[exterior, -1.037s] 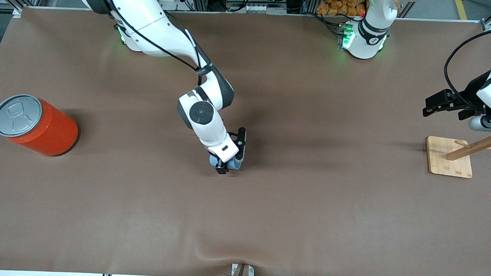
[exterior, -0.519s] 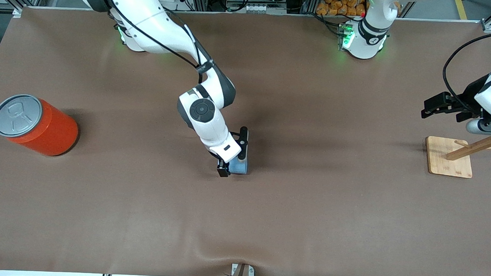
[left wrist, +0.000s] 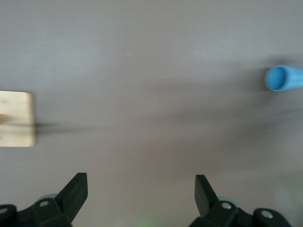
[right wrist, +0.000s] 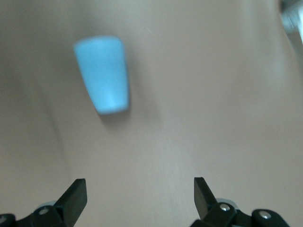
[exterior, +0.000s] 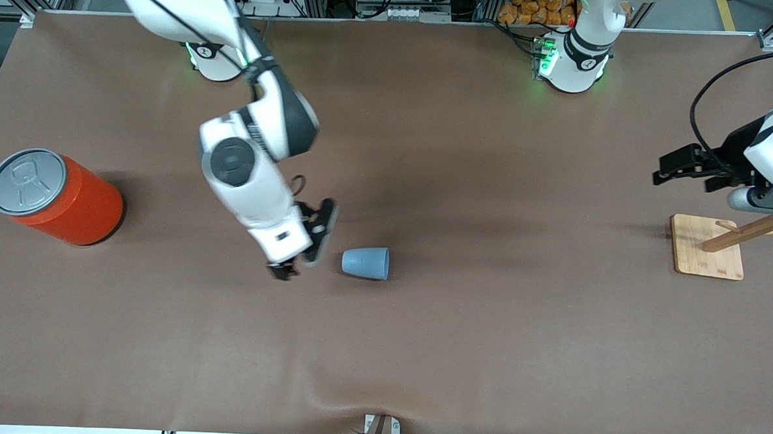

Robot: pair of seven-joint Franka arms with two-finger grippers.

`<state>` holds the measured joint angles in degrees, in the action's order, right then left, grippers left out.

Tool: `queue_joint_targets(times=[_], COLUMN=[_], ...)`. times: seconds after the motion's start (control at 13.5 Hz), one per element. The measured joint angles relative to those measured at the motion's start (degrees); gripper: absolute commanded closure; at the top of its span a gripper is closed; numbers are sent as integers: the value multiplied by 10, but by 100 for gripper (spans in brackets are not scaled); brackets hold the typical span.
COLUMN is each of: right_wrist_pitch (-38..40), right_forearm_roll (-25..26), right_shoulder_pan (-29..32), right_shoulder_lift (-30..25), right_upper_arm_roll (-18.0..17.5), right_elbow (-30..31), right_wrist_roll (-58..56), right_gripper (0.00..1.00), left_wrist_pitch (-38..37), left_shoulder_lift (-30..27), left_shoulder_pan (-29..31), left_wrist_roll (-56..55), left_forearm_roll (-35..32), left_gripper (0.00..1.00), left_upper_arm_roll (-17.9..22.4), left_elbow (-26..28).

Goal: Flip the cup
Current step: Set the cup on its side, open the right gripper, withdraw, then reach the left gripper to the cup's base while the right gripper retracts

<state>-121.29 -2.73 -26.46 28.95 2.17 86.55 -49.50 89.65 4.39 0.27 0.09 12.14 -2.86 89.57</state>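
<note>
The light-blue cup (exterior: pixel 365 263) lies on its side on the brown table cover (exterior: pixel 459 337), about mid-table, its wider mouth toward the left arm's end and its narrower base toward the right arm's end; the left wrist view looks into the open mouth (left wrist: pixel 283 78), the right wrist view shows the tapered wall (right wrist: pixel 103 74). The right gripper (exterior: pixel 299 254) is raised well above the table, off to the cup's base end, not touching it, jaws spread wide and holding nothing; both fingers frame bare cover in its wrist view. The left gripper (exterior: pixel 686 170) waits above the table near the wooden peg stand (exterior: pixel 708 247), jaws also wide apart and empty. 1 large orange can (exterior: pixel 55 195) stands well apart at the right arm's end. Judgement: the cup looks light, rigid and matte, so grip friction should be fair, but being round and tapered on its side it may roll or skid if nudged from 1 side only. A pinch across the wall near mid-height, fingers on 2 facing sides, seems safest; the taper could let it slip toward the narrow end under a loose squeeze. Whether the flip counts as finished cannot be told.
</note>
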Motion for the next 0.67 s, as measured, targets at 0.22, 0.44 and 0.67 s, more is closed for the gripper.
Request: queue_joint_targets(times=[0.22,0.44,0.67], right_wrist_pitch=[55,96,141], right_forearm_roll=[0,1,1], right_shoulder_pan=[64,111,155], right_shoulder_lift=[-34,-79,-125], right_upper_arm_roll=[1,4,10], right_elbow=[0,1,2], right_wrist_roll=[48,110,165], right_gripper=[0,0,0], left_wrist_pitch=[4,36,66], left_shoulder_lift=[46,109,168], left_shoulder_pan=[0,-7,-24], left_wrist_roll=[0,4,12], left_forearm_roll=[124,229,316], left_gripper=[0,0,0], left_upper_arm_roll=[0,-4,-20], left_elbow=[1,2,2])
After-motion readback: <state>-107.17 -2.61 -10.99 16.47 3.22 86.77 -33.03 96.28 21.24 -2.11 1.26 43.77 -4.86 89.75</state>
